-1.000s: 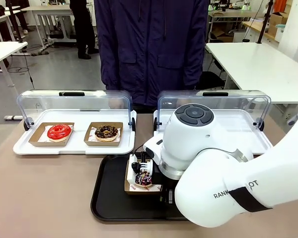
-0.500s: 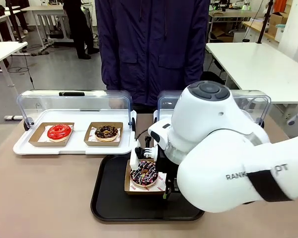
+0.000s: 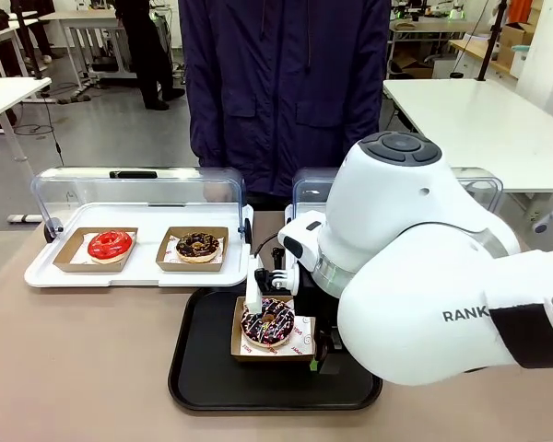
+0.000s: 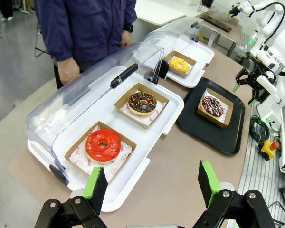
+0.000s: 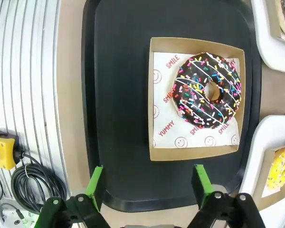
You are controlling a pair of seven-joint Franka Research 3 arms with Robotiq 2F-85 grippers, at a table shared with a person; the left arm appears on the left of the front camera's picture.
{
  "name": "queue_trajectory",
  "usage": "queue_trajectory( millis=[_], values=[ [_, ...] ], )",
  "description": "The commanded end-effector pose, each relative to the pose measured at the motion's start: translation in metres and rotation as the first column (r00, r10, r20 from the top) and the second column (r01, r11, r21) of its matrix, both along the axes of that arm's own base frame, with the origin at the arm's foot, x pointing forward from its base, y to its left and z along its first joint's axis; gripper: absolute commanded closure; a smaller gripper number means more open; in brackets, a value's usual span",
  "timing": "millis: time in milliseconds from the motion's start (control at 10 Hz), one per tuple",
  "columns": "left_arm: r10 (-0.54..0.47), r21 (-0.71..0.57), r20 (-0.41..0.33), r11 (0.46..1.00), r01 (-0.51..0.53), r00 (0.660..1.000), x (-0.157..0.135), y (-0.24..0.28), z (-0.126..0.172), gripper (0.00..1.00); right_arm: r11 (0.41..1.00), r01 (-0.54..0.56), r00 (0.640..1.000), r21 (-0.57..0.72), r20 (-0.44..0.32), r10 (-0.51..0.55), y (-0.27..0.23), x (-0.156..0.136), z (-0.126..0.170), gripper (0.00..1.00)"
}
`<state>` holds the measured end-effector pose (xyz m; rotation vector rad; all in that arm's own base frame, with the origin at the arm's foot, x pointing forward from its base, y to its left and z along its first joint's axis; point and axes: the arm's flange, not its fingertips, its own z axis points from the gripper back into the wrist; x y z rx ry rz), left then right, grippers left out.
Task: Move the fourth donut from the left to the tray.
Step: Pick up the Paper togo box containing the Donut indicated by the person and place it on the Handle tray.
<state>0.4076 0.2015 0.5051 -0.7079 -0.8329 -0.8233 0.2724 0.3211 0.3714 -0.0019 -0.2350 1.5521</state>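
The fourth donut (image 5: pixel 206 90), dark chocolate with white streaks and coloured sprinkles, lies in its brown cardboard holder (image 5: pixel 161 142) on the black tray (image 5: pixel 118 95). My right gripper (image 5: pixel 149 183) hangs above the tray's edge, just off the holder's side. It is open, with nothing between its green pads (image 5: pixel 96 183). In the front view the donut (image 3: pixel 267 322) sits on the tray (image 3: pixel 203 359) beside the right arm's wrist. My left gripper (image 4: pixel 152 185) is open and held high over the table, far from the donut (image 4: pixel 212 106) and tray (image 4: pixel 218 137).
Two white display trays with raised clear lids stand behind the black tray. The left one (image 3: pixel 46 274) holds a red-iced donut (image 3: pixel 110 244) and a chocolate donut with golden sprinkles (image 3: pixel 198 245). The right one holds a yellow-iced donut (image 4: pixel 179 64). A person (image 3: pixel 286 92) stands at the far side.
My right gripper has lifted and drawn back from the holder, uncovering the donut. The holder with the donut stays in place on the black tray.
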Motion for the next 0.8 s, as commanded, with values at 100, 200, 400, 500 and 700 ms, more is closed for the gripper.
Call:
queue_trajectory(
  millis=[100,200,400,500,700],
  values=[
    [-0.015,-0.005,0.013,1.000,0.015,1.000,-0.0003,0.0007,0.0004,0.00,1.000,0.029,0.999,0.007,0.014,-0.029,0.0011,0.0025,-0.0014,0.06],
    [-0.015,-0.005,0.013,1.000,0.015,1.000,-0.0003,0.0007,0.0004,0.00,1.000,0.029,0.999,0.007,0.014,-0.029,0.0011,0.0025,-0.0014,0.06],
    [-0.015,-0.005,0.013,1.000,0.015,1.000,-0.0003,0.0007,0.0004,0.00,1.000,0.029,0.999,0.007,0.014,-0.029,0.0011,0.0025,-0.0014,0.06],
    [-0.015,-0.005,0.013,1.000,0.015,1.000,-0.0003,0.0007,0.0004,0.00,1.000,0.029,0.999,0.007,0.014,-0.029,0.0011,0.0025,-0.0014,0.06],
    [-0.015,-0.005,0.013,1.000,0.015,1.000,-0.0003,0.0007,0.0004,0.00,1.000,0.029,0.999,0.007,0.014,-0.029,0.0011,0.0025,-0.0014,0.06]
  ],
)
